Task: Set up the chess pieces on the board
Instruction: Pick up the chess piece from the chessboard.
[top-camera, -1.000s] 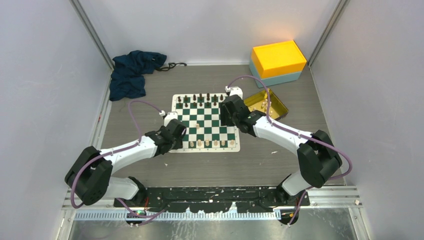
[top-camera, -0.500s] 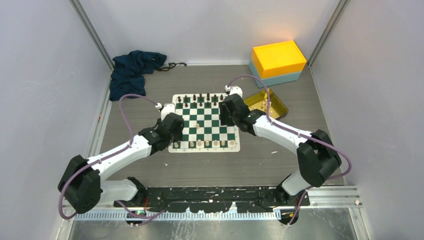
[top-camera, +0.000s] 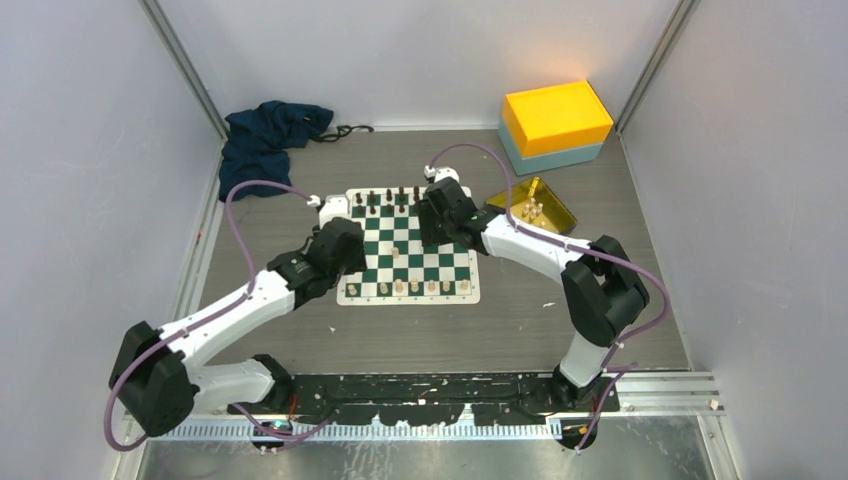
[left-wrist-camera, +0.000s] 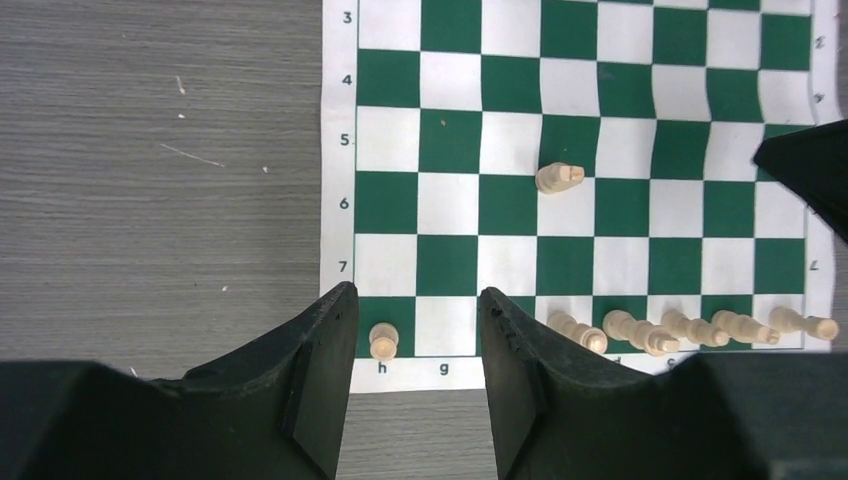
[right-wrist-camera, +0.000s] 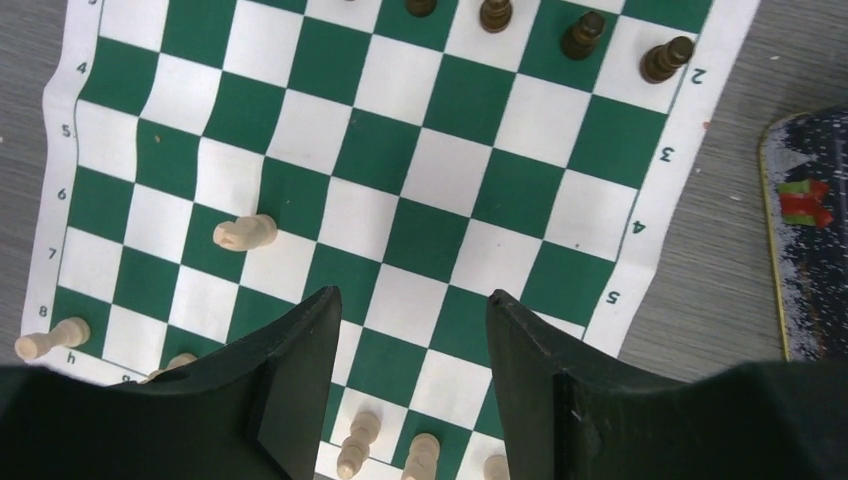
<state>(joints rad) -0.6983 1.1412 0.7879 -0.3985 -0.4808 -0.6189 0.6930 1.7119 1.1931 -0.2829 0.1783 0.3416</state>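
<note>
Chess pieces (left-wrist-camera: 640, 330), judged light and easily toppled, are lined along the near edge of the board (left-wrist-camera: 450, 140), one mid-board; each is best pinched at its waist. Left tool (left-wrist-camera: 415, 300) and right tool (right-wrist-camera: 412, 305) are shown open, empty.

Green-and-white checkered board (left-wrist-camera: 440, 150), cream chess pieces (left-wrist-camera: 558, 178), yellow box (top-camera: 557, 115)
</note>
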